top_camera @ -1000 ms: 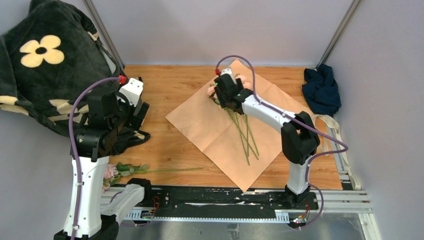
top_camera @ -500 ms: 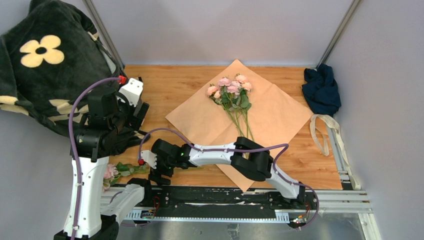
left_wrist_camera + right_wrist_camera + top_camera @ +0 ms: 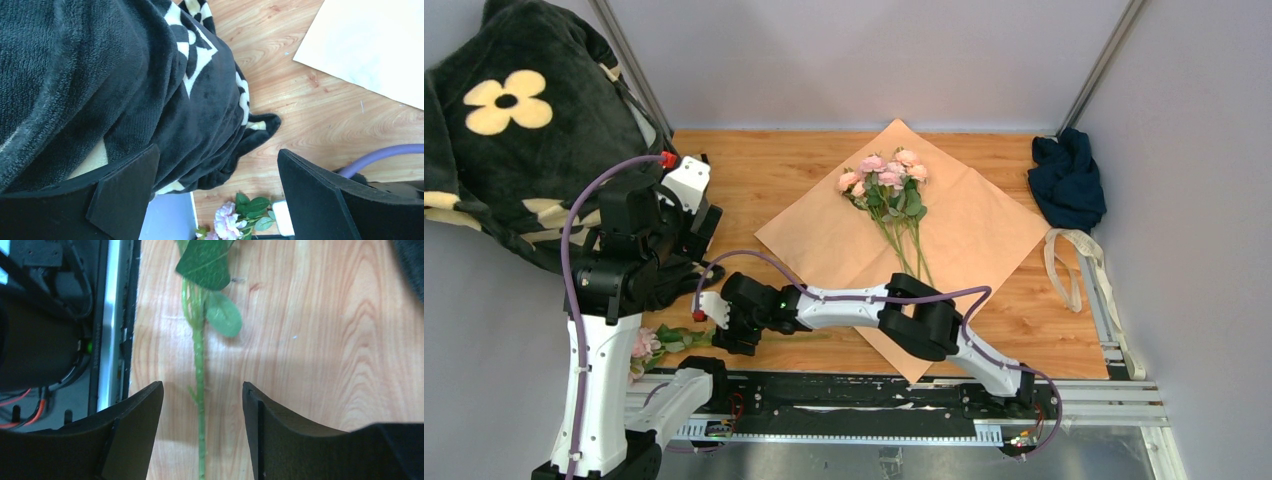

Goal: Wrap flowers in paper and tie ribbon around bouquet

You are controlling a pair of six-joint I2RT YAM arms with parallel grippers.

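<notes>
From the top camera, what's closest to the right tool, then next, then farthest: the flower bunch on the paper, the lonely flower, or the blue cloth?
1. Lonely flower: near-left, its stem lies between the fingers of the right tool.
2. Flower bunch: middle, on the paper.
3. Blue cloth: far-right corner.

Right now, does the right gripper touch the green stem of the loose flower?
Apart. In the right wrist view the stem runs between the right gripper's open fingers, with bare wood showing on both sides.
</notes>
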